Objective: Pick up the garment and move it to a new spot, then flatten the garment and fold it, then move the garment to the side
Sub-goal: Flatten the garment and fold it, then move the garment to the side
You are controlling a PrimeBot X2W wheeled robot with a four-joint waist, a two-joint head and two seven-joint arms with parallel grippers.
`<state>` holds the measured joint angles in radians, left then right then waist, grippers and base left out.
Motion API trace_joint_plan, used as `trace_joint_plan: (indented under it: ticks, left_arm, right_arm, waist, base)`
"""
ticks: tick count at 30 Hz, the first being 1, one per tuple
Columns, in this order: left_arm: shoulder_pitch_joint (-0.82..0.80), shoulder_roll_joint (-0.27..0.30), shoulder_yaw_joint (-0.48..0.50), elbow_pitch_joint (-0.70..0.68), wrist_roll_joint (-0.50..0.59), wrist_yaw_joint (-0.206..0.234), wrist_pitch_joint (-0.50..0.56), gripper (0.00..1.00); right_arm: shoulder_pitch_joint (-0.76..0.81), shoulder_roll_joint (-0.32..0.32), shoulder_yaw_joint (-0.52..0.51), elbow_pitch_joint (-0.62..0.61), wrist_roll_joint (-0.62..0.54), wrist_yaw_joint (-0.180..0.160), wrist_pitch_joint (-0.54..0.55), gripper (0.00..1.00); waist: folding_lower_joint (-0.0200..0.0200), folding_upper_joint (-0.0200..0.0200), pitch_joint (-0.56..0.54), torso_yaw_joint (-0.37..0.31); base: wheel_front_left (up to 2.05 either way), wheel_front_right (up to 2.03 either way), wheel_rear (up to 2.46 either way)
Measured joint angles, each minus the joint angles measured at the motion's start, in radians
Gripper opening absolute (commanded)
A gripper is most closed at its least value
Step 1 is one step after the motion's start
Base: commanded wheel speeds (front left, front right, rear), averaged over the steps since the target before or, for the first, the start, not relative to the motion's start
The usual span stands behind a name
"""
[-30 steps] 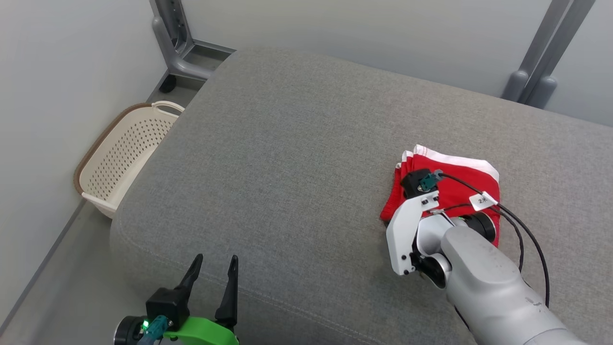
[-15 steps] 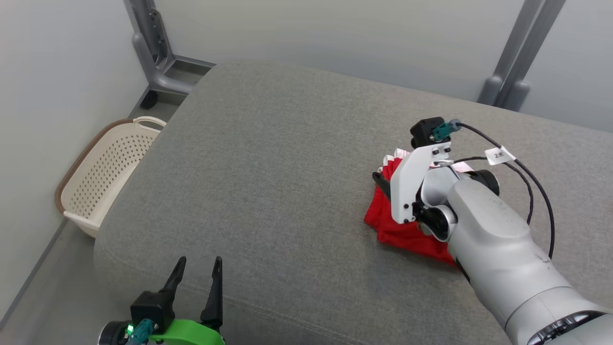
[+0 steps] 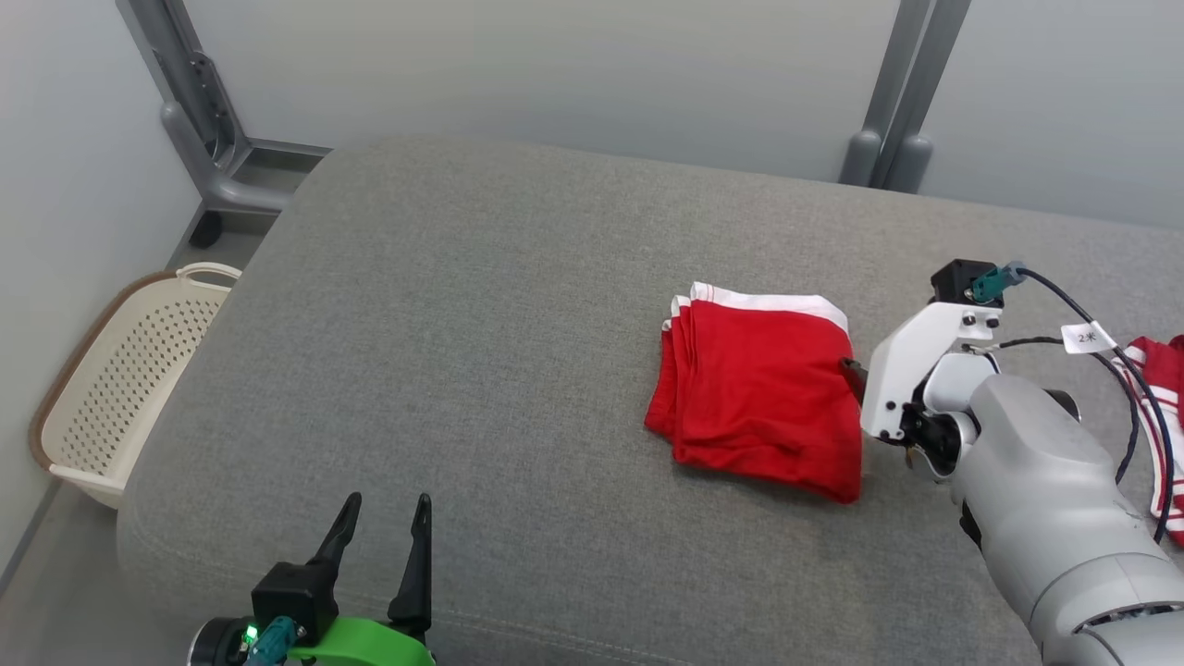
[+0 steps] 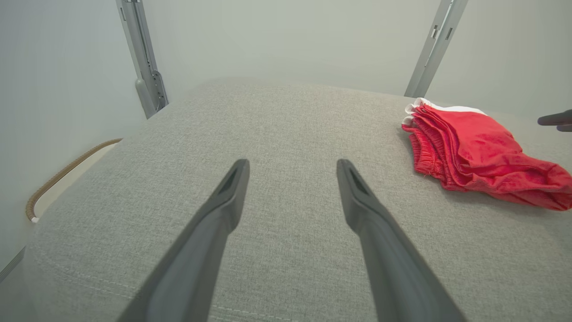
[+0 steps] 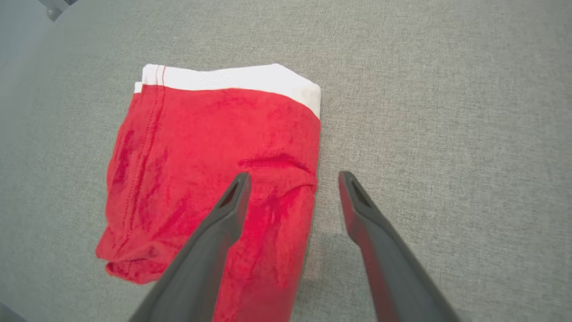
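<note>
The red garment [image 3: 758, 398], shorts with a white waistband, lies folded into a compact rectangle on the grey fabric cushion [image 3: 481, 305], right of its middle. The waistband faces the far wall and the stacked fold edges show along the garment's left side. Neither arm grips it.

The right gripper [image 5: 295, 179] hangs at the garment's right edge with its fingers spread wide and nothing between them. In the right wrist view one finger lies over the red cloth and the other over bare cushion, so they straddle that edge. A soft shadow on the cushion suggests they are lifted clear, though I cannot tell for sure. That position fits either a grip on the edge to carry the bundle aside or a hand that is done with it; the fold itself looks finished.

The left gripper [image 3: 384, 504] waits near the cushion's front edge, well apart from the garment, fingers also wide and empty. It is probably parked there to keep out of the way.

In the head view the white wrist bracket hides most of the right fingers, leaving one dark tip beside the cloth. A second red-and-white piece [image 3: 1161, 435] is cut off by the frame's right side, so what it is stays unclear. The cream laundry basket [image 3: 120, 388] on the floor is partly behind the cushion, and its contents cannot be made out.
</note>
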<state>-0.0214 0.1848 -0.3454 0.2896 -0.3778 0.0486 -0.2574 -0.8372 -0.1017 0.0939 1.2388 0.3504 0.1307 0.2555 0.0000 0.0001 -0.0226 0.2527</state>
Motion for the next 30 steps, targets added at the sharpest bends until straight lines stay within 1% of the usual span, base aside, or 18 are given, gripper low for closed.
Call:
trace_joint_plan:
  ticks: [2,3,9,19,20,21,22,24,25,30]
  left_arm:
    - [-0.004,-0.002,-0.005,-0.001,0.0,0.0,0.0,1.0]
    - [-0.004,-0.002,-0.005,-0.001,0.0,0.0,0.0,1.0]
    - [-0.027,-0.009,-0.013,0.003,0.0,-0.001,0.0,1.0]
    - [-0.04,-0.01,-0.022,0.017,0.001,-0.009,0.0,1.0]
    - [-0.041,-0.01,-0.023,0.018,0.001,-0.009,0.0,1.0]
    - [-0.042,-0.01,-0.023,0.018,0.001,-0.009,0.0,1.0]
    - [-0.044,-0.01,-0.024,0.018,0.002,-0.009,0.0,1.0]
    - [-0.047,-0.01,-0.025,0.018,0.002,-0.009,-0.001,1.0]
    - [-0.047,-0.01,-0.025,0.018,0.002,-0.009,-0.001,1.0]
    - [-0.047,-0.01,-0.029,0.019,0.003,-0.008,-0.001,1.0]
  right_arm:
    - [0.0,-0.002,-0.044,0.024,-0.027,0.0,-0.007,1.0]
    - [0.0,-0.002,-0.044,0.024,-0.027,0.0,-0.007,1.0]
    - [0.002,0.01,-0.127,0.044,-0.073,0.0,-0.015,1.0]
    - [0.035,0.039,-0.256,0.05,-0.131,0.0,0.004,1.0]
    - [0.035,0.041,-0.267,0.05,-0.139,0.0,0.008,0.94]
    - [0.036,0.042,-0.277,0.05,-0.147,0.0,0.014,0.75]
    - [0.036,0.043,-0.286,0.049,-0.157,0.0,0.016,0.44]
    - [0.037,0.044,-0.304,0.049,-0.175,0.0,0.024,0.03]
    - [0.038,0.044,-0.311,0.048,-0.183,0.0,0.026,0.0]
    - [0.041,0.051,-0.343,0.049,-0.232,0.0,0.024,0.0]
  waist:
    - [0.0,0.0,0.022,-0.006]
    - [0.0,0.0,0.022,-0.006]
    - [0.0,0.0,0.064,-0.009]
    - [0.0,0.0,0.092,0.017]
    - [0.0,0.0,0.094,0.02]
    - [0.0,0.0,0.095,0.022]
    - [0.0,0.0,0.097,0.025]
    - [0.0,0.0,0.099,0.029]
    - [0.0,0.0,0.1,0.03]
    - [0.0,0.0,0.096,0.032]
  base:
    - [0.0,0.0,0.0]
    - [0.0,0.0,0.0]
    - [0.0,0.0,0.0]
    - [0.0,0.0,0.0]
    - [0.0,0.0,0.0]
    - [0.0,0.0,0.0]
    - [0.0,0.0,0.0]
    - [0.0,0.0,0.0]
    - [0.0,0.0,0.0]
    - [0.0,0.0,0.0]
